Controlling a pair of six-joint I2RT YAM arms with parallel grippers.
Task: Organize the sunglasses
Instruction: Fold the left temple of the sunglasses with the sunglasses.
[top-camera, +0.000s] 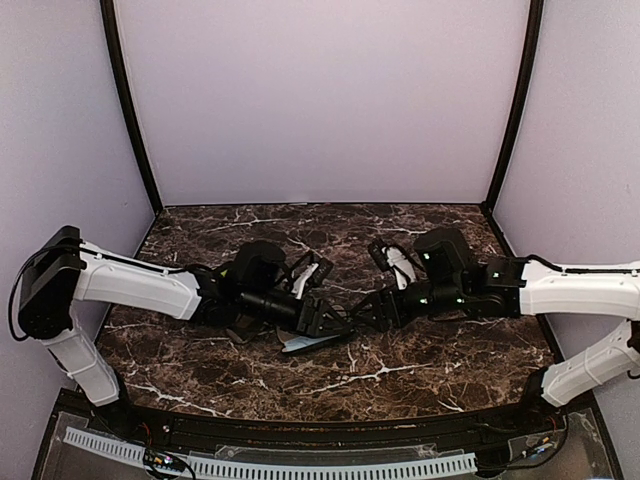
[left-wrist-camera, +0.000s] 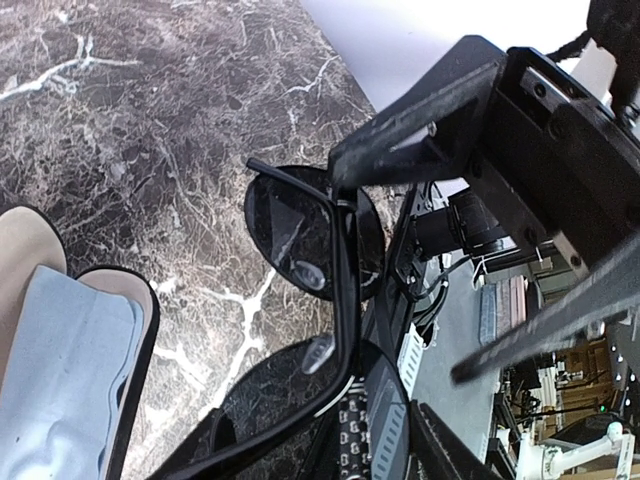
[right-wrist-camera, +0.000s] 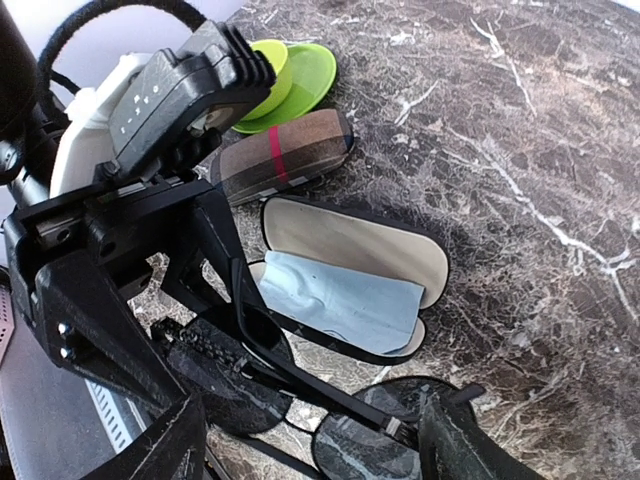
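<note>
Here, sunglasses (left-wrist-camera: 295, 235) in left end effector (top-camera: 332, 323), striped case (right-wrist-camera: 285, 150) nearby

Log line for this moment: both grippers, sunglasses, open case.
left gripper: gripping sunglasses | right gripper: open, astride one lens | open case: blue cloth inside, no glasses in it

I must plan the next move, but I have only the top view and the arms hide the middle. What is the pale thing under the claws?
Observer: An open case with a blue cloth lying in it.
Operator: What else is near it?
Observer: The sunglasses, close beside it, along its long side.
Operator: Is there a second case?
Observer: Yes, a closed striped case beyond the open lid, next to green dishes.
</note>
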